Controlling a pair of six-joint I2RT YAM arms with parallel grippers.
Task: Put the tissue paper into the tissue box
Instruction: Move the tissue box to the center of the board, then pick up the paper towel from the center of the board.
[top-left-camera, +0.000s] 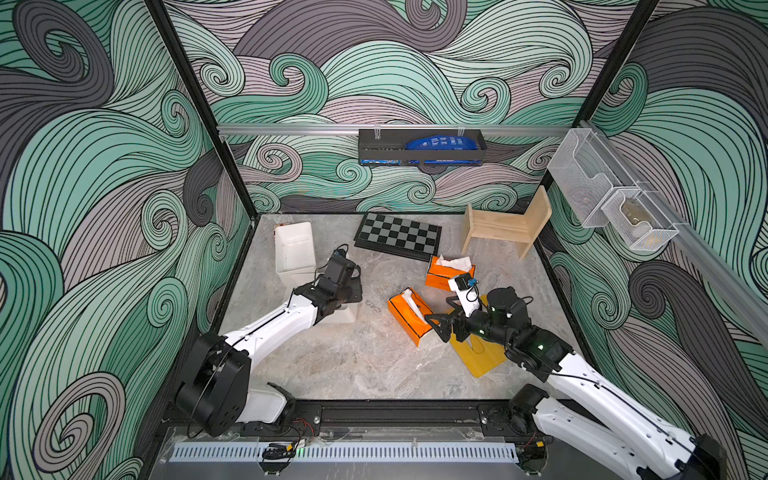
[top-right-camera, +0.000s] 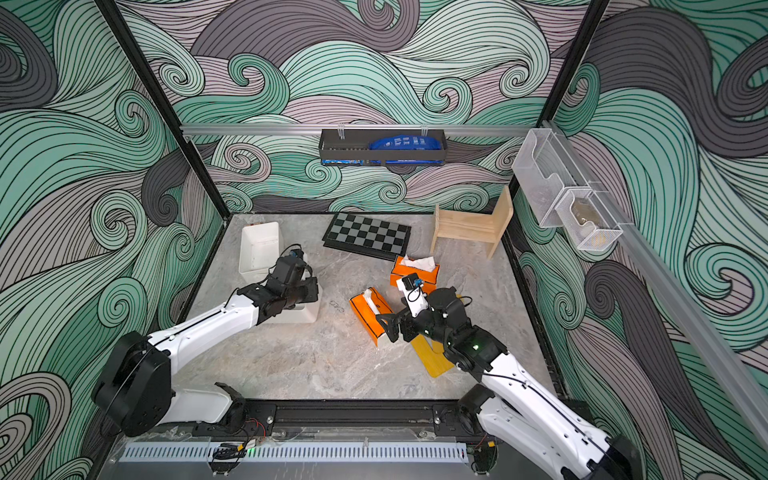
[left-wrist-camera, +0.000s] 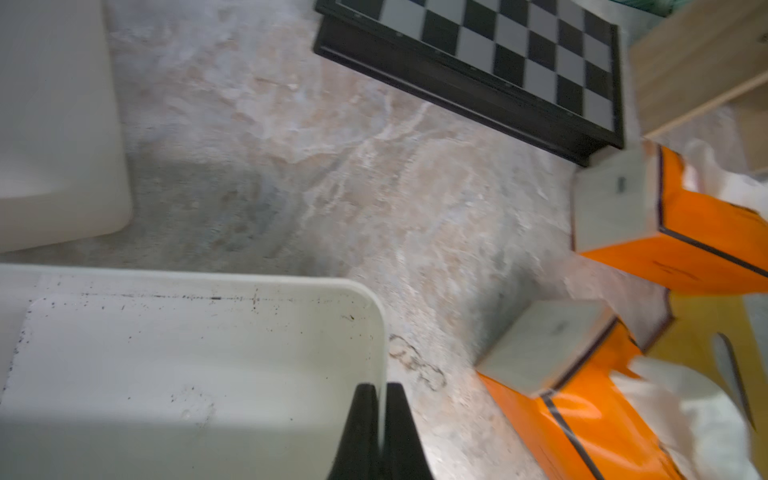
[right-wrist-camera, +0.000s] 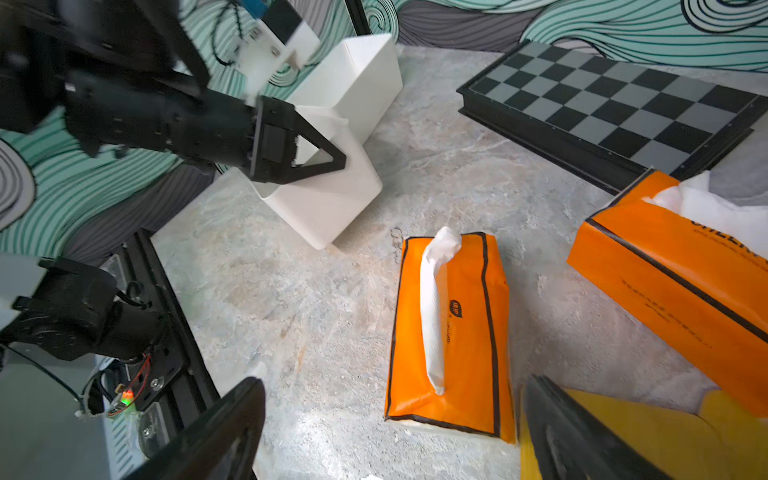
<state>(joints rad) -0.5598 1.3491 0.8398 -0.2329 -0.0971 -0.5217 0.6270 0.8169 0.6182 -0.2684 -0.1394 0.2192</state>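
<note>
The left tool (left-wrist-camera: 380, 432) pinches the tissue box (left-wrist-camera: 208, 284) wall; the right tool (right-wrist-camera: 395, 382), wide over the tissue pack (right-wrist-camera: 461, 324), should descend and close.

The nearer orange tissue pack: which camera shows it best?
The right wrist view: the whole pack shows, tissue sticking out. Both top views show it small, partly behind the right gripper; the left wrist view catches one blurred end.
</note>
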